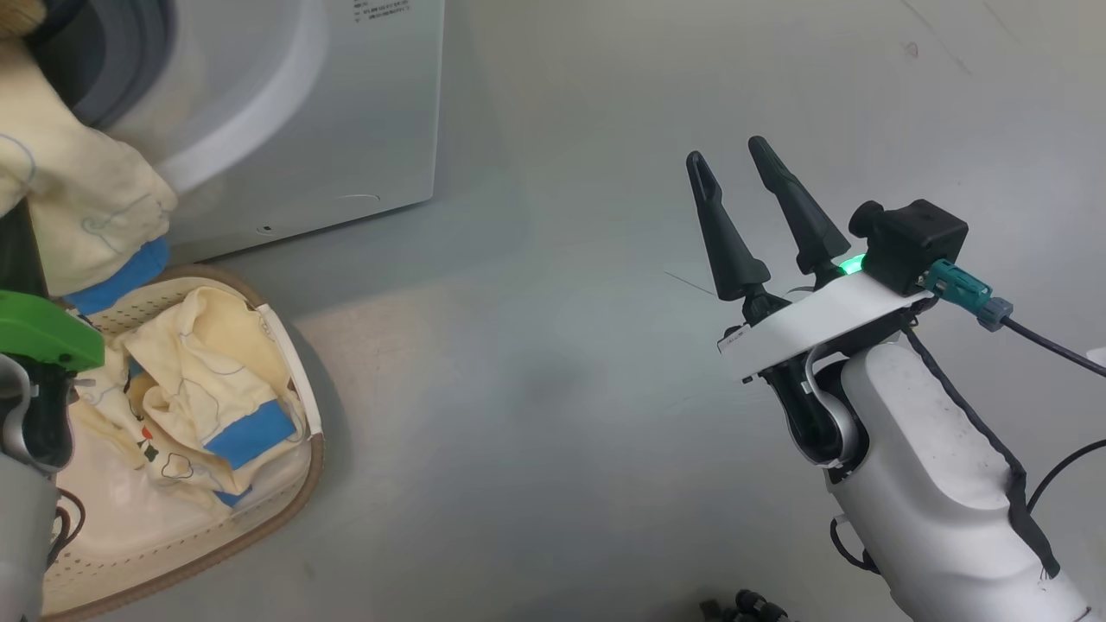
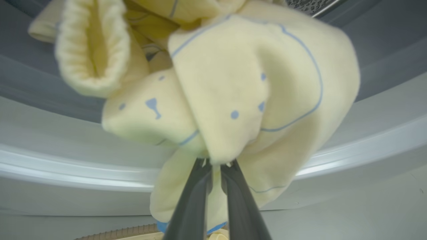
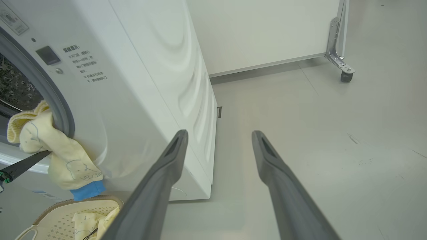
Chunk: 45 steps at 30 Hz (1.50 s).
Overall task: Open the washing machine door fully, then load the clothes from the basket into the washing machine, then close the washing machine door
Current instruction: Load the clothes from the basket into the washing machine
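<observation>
Left jaws pinch a soft, fleecy cream garment point(image 2: 253, 100)

left gripper point(image 2: 216, 163): left fingers point(image 2: 193, 203) drawn almost together, tips pinching a fold of a cream-yellow garment point(image 2: 253, 83) that hangs over them; left wrist point(image 1: 30, 406) sits at the lower left of the head view under a green housing point(image 1: 43, 333). right gripper point(image 1: 728, 154): right fingers point(image 1: 726, 233) spread wide with nothing between them, pointing up and slightly left in the head view. pale right forearm point(image 1: 933, 492) rises from the lower right, and its white wrist plate point(image 1: 821, 324) carries a black camera point(image 1: 912, 238).
</observation>
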Motion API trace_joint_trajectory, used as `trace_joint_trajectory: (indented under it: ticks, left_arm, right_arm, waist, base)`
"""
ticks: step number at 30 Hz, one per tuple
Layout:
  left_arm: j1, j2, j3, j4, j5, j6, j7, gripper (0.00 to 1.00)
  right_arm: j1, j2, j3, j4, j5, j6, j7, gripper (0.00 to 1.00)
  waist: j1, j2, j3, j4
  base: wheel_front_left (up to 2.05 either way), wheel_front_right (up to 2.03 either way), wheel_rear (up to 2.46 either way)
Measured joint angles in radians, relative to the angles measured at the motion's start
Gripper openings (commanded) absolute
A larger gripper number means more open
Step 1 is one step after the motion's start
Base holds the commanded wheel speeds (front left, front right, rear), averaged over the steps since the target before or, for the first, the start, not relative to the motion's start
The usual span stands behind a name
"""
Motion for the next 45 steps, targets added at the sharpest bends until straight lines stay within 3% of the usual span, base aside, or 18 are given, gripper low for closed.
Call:
trace_joint_trajectory:
  ticks: [19,24,38,45]
  left_arm:
    - [0.031,0.086,0.035,-0.222,-0.018,0.000,-0.017,0.00]
    - [-0.044,0.116,0.058,-0.226,-0.016,0.000,-0.013,0.00]
    - [-0.266,0.189,0.028,-0.123,0.059,0.011,0.131,0.00]
    - [-0.434,0.191,0.074,-0.173,0.110,0.034,-0.005,0.00]
  right_arm:
    - [0.042,-0.004,0.001,0.004,0.003,0.000,0.000,1.00]
    - [0.041,-0.003,0.019,-0.002,0.005,0.000,0.000,1.00]
    - [0.038,0.015,0.052,-0.008,0.013,0.000,0.000,1.00]
    - [0.036,0.018,0.038,-0.013,0.014,0.000,0.000,1.00]
  waist:
    - [0.0000,0.0000,-0.056,0.037]
    - [0.0000,0.0000,-0.042,0.030]
    - [0.0001,0.0000,0.030,-0.047]
    - [0.0000,0.0000,0.063,-0.091]
  base:
    - [0.00,0.00,0.00]
    - [0.00,0.00,0.00]
    - [0.00,0.00,0.00]
    - [0.00,0.00,0.00]
